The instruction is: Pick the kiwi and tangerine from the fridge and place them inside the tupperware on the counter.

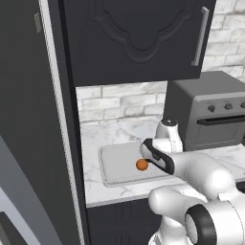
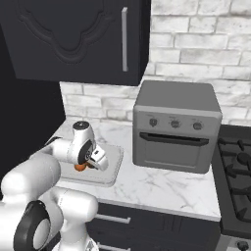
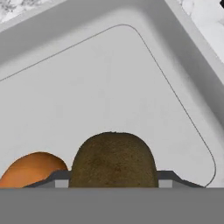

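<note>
Brown and rough-skinned, the kiwi (image 3: pixel 113 159) sits nearest the lens in the hand view, clamped between the two finger tips of the gripper (image 3: pixel 113 181); you can see a grey pad (image 3: pixel 168 177) pressed to each flank of the fruit. Treat the gripper as closed on the kiwi. Just beside it, at the lower left of that view, the tangerine (image 3: pixel 33 168) lies on the tupperware floor. Whether the two fruits touch cannot be told from this angle.

Beyond the fruits, the hand view shows you the light grey floor of the tupperware (image 3: pixel 109 78), its rounded corner and its low rim, with a strip of marble counter (image 3: pixel 205 22) past the rim.

Refer to the left base view for the wider layout. The gripper (image 1: pixel 149 160) hangs over the tupperware (image 1: pixel 115 165), and the tangerine (image 1: pixel 141 164) shows as an orange ball inside the container, at the finger ends. The kiwi is hidden behind the hand here. The counter (image 1: pixel 110 134) runs back to a pale brick wall (image 1: pixel 119 100).

Refer to the right base view for the opposite side. The gripper (image 2: pixel 95 159) points down into the tupperware (image 2: pixel 110 166), with the tangerine (image 2: pixel 80 167) partly visible under the wrist. This view also gives you a grey countertop oven (image 2: pixel 174 130) standing on the counter (image 2: pixel 162 188) well to the right of the container, and a dark stovetop (image 2: pixel 235 171) beyond it.
</note>
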Robot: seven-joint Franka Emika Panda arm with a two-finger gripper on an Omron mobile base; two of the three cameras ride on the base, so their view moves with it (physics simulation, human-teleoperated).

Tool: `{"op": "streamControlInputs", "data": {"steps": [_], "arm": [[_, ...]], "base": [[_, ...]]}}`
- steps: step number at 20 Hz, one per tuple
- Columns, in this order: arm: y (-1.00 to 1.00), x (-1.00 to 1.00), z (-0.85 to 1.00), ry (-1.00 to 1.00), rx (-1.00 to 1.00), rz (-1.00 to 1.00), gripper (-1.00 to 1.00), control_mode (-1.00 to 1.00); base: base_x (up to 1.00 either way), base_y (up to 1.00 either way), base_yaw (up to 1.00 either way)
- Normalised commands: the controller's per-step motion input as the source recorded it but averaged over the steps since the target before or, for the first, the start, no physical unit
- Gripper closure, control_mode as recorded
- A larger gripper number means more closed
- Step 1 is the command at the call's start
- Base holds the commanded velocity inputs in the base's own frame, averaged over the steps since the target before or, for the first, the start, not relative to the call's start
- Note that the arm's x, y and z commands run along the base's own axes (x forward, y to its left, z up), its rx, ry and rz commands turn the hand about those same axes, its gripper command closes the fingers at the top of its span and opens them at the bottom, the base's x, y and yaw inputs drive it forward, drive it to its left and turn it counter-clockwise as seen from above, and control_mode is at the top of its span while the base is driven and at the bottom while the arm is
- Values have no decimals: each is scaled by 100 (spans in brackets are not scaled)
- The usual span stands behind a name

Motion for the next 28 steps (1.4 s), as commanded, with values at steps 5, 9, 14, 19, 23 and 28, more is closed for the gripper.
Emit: {"op": "streamControlInputs", "data": {"steps": [5, 9, 14, 19, 23, 28], "arm": [[0, 19, -53, 0, 0, 0, -100, -100], [0, 9, -34, -3, 0, 0, -100, -100], [0, -6, -5, -13, 0, -1, -100, -100], [0, -29, 10, -16, 2, -2, -100, -100], [-4, -49, 29, -10, 13, -8, -100, -100], [-4, -54, 35, -4, 14, -2, -100, -100]], "base": [[0, 0, 0], [0, 0, 0], [0, 0, 0], [0, 0, 0], [0, 0, 0], [0, 0, 0]]}}
